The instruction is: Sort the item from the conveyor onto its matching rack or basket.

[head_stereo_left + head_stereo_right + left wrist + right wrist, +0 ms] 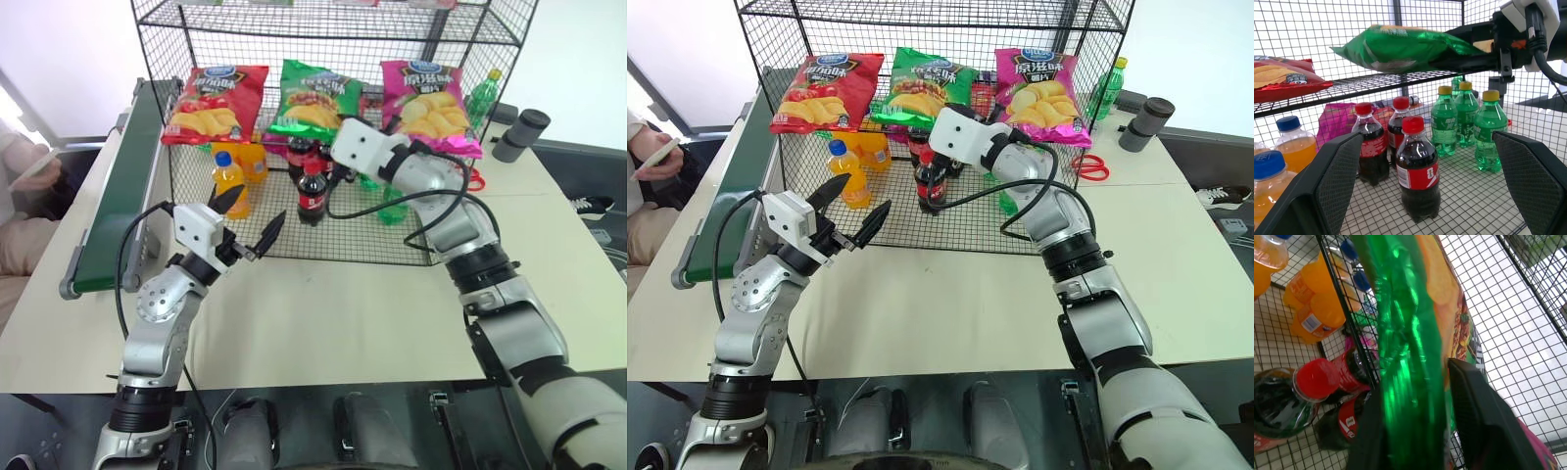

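Beige tabletop carries the rack (196,137); on its shelf the green crisps bag (312,96) lies between the red bag (216,103) and pink bag (428,106). Right gripper (1415,431) fingers straddle its near edge, seemingly loosening; best spread fully, then withdraw straight back. Left gripper (250,220) hangs spread wide
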Robot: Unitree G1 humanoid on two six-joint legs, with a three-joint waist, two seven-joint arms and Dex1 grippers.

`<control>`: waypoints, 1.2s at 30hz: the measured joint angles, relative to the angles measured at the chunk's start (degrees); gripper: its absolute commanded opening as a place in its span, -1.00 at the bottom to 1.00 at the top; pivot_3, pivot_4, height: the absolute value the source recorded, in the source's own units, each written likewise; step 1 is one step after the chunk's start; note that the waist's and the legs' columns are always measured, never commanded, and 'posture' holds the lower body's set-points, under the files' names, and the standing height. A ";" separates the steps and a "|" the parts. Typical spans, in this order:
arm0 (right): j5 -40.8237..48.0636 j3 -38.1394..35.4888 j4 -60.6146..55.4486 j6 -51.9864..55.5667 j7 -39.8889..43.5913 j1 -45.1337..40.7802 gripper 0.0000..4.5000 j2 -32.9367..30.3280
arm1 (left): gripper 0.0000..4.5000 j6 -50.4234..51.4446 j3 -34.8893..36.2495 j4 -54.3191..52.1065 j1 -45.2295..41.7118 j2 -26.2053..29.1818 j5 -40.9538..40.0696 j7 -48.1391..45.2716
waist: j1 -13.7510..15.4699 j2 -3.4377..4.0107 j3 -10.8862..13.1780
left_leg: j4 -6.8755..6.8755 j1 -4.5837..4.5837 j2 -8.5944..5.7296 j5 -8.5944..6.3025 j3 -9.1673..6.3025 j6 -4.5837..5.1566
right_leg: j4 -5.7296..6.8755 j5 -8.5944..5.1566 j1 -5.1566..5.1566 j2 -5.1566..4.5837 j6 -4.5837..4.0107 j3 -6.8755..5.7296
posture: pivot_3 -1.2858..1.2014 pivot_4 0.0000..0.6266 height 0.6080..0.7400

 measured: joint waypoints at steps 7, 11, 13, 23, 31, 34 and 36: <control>2.06 -0.55 -2.05 -0.02 3.30 0.29 0.05 -1.37 | 1.00 -0.01 -0.05 0.00 0.00 -0.01 0.00 -0.03 | -0.02 0.00 0.00 | 0.00 0.00 0.00 0.00 -0.01 0.00 | 0.00 0.00 0.00 0.00 0.00 0.00 | 0.03 -0.52 1.00; 5.17 -1.61 -5.47 1.83 6.95 0.93 0.05 -1.55 | 1.00 -0.07 -0.11 0.00 0.00 -0.10 0.01 -0.09 | 0.06 0.00 0.00 | 0.00 0.00 0.00 0.00 -0.01 0.01 | 0.00 0.00 0.00 0.00 0.00 0.00 | 0.03 -0.52 1.00; 6.33 -1.86 -6.56 2.45 8.32 1.55 0.05 -1.66 | 1.00 -0.09 -0.18 0.00 0.00 -0.19 0.01 -0.10 | 0.08 0.00 0.00 | 0.00 0.00 0.00 -0.01 -0.01 0.01 | 0.00 0.00 0.01 0.00 0.00 0.00 | 0.03 -0.52 1.00; 10.27 -2.49 -7.49 1.65 10.36 2.82 -0.17 -1.74 | 1.00 -0.19 -0.44 0.00 0.00 -0.51 0.05 -0.46 | 0.04 0.00 0.00 | 0.00 0.00 0.00 -0.01 -0.01 0.02 | 0.00 0.00 0.01 0.00 0.00 0.00 | 0.03 -0.52 1.00; 10.85 -2.52 -7.05 0.15 9.71 2.17 -0.96 -1.26 | 1.00 -0.19 -0.45 0.00 0.00 -0.52 0.08 -0.42 | 0.03 0.00 0.00 | 0.00 0.00 0.00 -0.01 -0.01 0.02 | 0.00 0.00 0.01 0.00 0.00 0.00 | 0.03 -0.52 1.00; 10.04 -2.49 -4.94 -1.28 7.96 0.77 -0.96 -1.21 | 1.00 -0.19 -0.48 0.00 0.00 -0.55 0.08 -0.38 | 0.03 0.00 0.00 | 0.00 0.00 0.00 -0.01 -0.01 0.01 | 0.00 0.00 0.01 0.00 0.00 0.00 | 0.03 -0.52 1.00; 8.93 -2.43 -1.88 -3.48 6.45 -1.11 -0.96 -1.05 | 1.00 -0.19 -0.51 0.00 -0.01 -0.58 0.10 -0.37 | -0.01 0.01 0.00 | 0.01 0.01 0.00 -0.01 0.00 0.01 | 0.00 0.00 0.01 0.00 0.00 0.00 | 0.03 -0.52 1.00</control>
